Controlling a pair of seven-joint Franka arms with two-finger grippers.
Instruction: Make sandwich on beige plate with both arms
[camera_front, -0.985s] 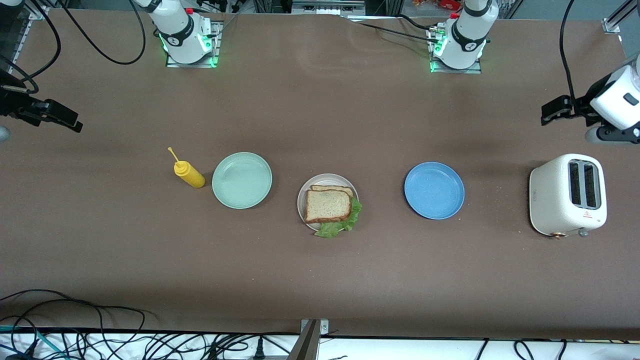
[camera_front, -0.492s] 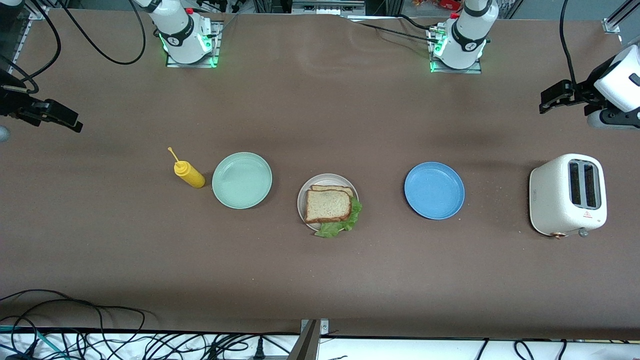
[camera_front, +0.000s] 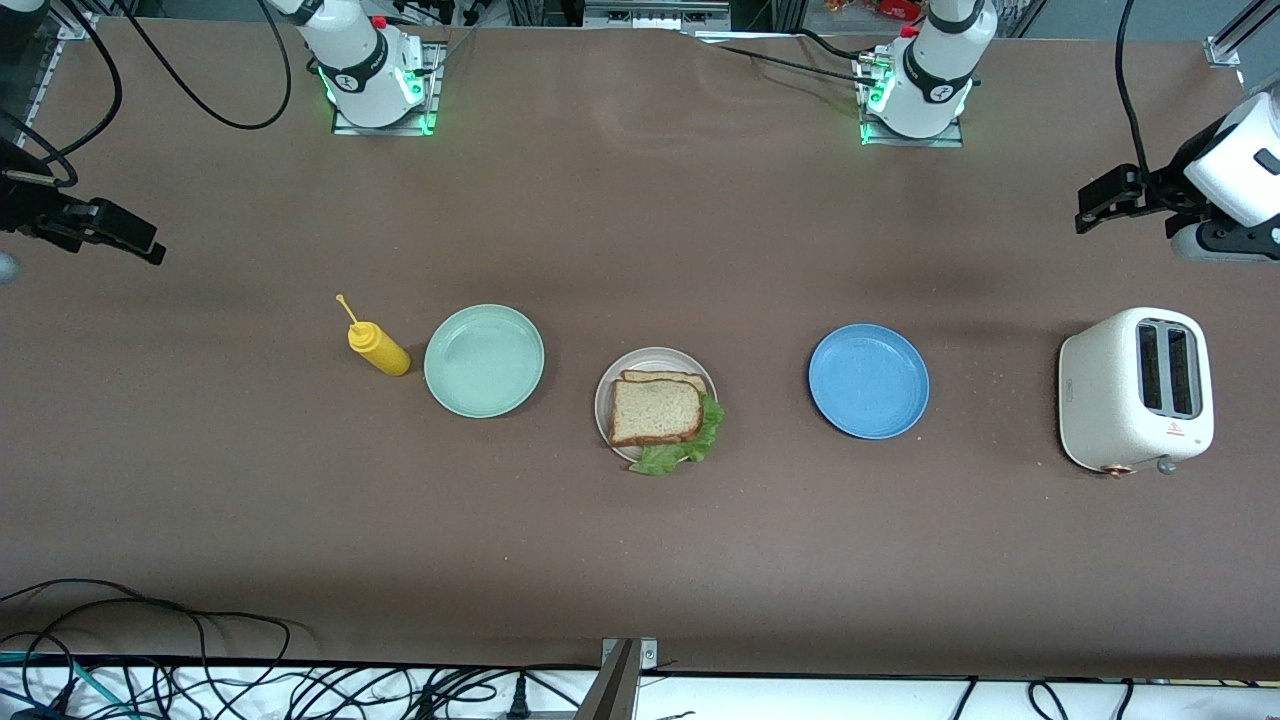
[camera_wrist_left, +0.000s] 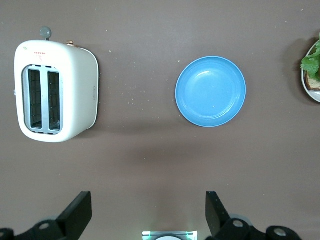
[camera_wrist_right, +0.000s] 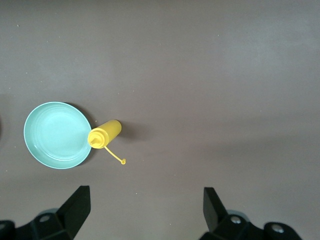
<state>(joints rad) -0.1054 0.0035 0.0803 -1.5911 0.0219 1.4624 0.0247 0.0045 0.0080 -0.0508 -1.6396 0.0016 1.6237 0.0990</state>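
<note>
The sandwich (camera_front: 657, 412) sits on the beige plate (camera_front: 610, 385) between two other plates, while the left gripper (camera_wrist_left: 149, 216) and right gripper (camera_wrist_right: 146, 212) hang empty, fingers apart, above the surface's (camera_front: 640, 220) ends.

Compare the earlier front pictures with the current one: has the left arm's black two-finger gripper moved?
Yes. The left gripper has drifted slightly upward in the front view, away from the cream white toaster, which has stayed put.
</note>
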